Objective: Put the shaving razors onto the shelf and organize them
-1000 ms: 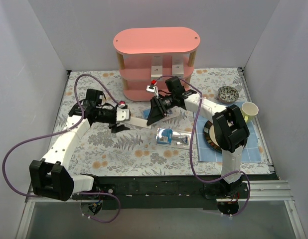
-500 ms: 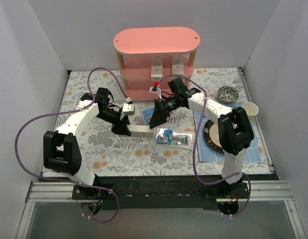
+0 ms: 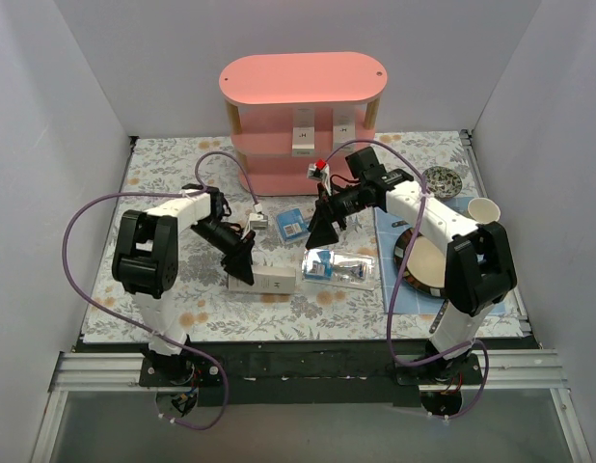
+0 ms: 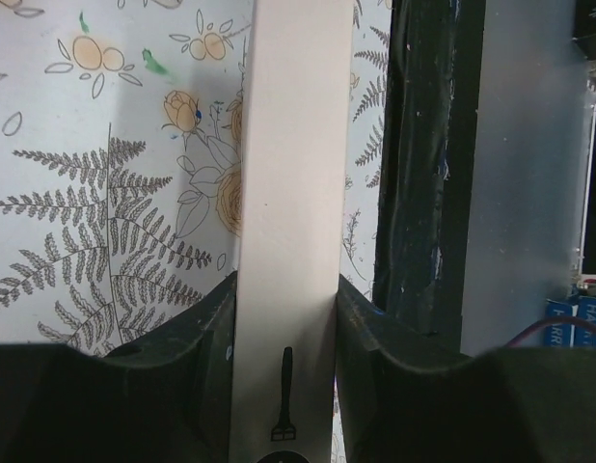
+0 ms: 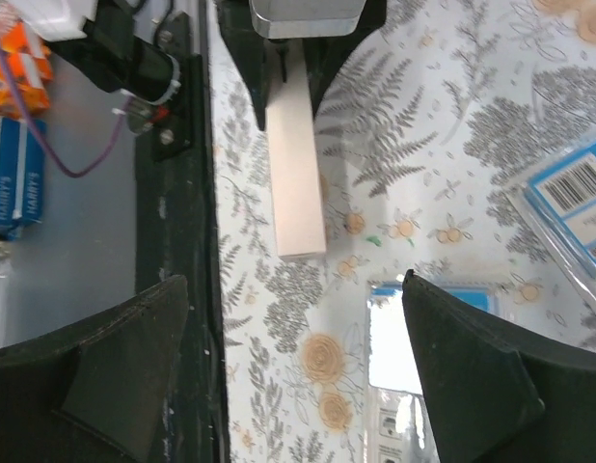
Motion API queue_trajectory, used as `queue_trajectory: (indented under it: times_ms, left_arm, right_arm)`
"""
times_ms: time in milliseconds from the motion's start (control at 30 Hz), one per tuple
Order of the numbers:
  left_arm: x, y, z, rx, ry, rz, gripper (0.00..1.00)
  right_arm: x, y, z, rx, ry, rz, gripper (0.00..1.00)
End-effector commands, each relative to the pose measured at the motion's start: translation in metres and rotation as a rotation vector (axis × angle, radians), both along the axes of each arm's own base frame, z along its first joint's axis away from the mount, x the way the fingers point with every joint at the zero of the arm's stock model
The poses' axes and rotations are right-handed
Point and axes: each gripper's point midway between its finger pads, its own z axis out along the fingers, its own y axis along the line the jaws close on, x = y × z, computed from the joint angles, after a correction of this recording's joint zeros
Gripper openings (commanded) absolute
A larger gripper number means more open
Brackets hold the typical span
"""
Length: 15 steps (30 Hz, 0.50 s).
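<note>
Long white razor box (image 3: 267, 280) horizontal (blister pack (image 3: 338, 266) just beside); pink shelf (image 3: 301, 82) behind.

I see plain white walls (image 3: 67, 96) closing the workspace on three sides, under soft, even light. A white tablecloth printed with grey ferns and yellow flowers (image 3: 197, 304) covers the bottom, and a black strip (image 3: 298, 359) runs along its near edge.

Table dressing and crockery, right side of the overhead view

A fern-and-flower patterned tablecloth (image 3: 308, 307) covered the whole table between plain white walls (image 3: 76, 77). At the right lay a blue checked mat (image 3: 406, 294), with a round dark-rimmed plate (image 3: 415, 262) resting on it. Above it, near the right edge, stood a pale yellow cup (image 3: 483, 213), and just up and left of the cup sat a small metal bowl (image 3: 440, 180).
</note>
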Motion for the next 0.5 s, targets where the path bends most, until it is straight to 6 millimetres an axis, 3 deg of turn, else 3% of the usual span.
queue_trajectory:
  times_ms: [0,67,267,467]
  left_arm:
    - [-0.005,-0.001,0.0,0.011,0.09,0.012,0.36]
    - [-0.005,0.0,-0.007,0.016,0.105,0.004,0.48]
    - [0.011,0.0,-0.016,0.027,0.033,0.022,0.71]
    - [0.036,0.0,-0.022,0.042,-0.069,0.069,0.73]
  right_arm:
    - [0.015,-0.01,0.0,-0.065,-0.191,-0.05,0.99]
    - [0.021,-0.013,-0.006,-0.096,-0.222,-0.08,0.99]
    - [0.032,-0.014,-0.003,-0.078,-0.344,-0.168,0.99]
    - [0.026,-0.012,-0.008,-0.092,-0.341,-0.187,0.99]
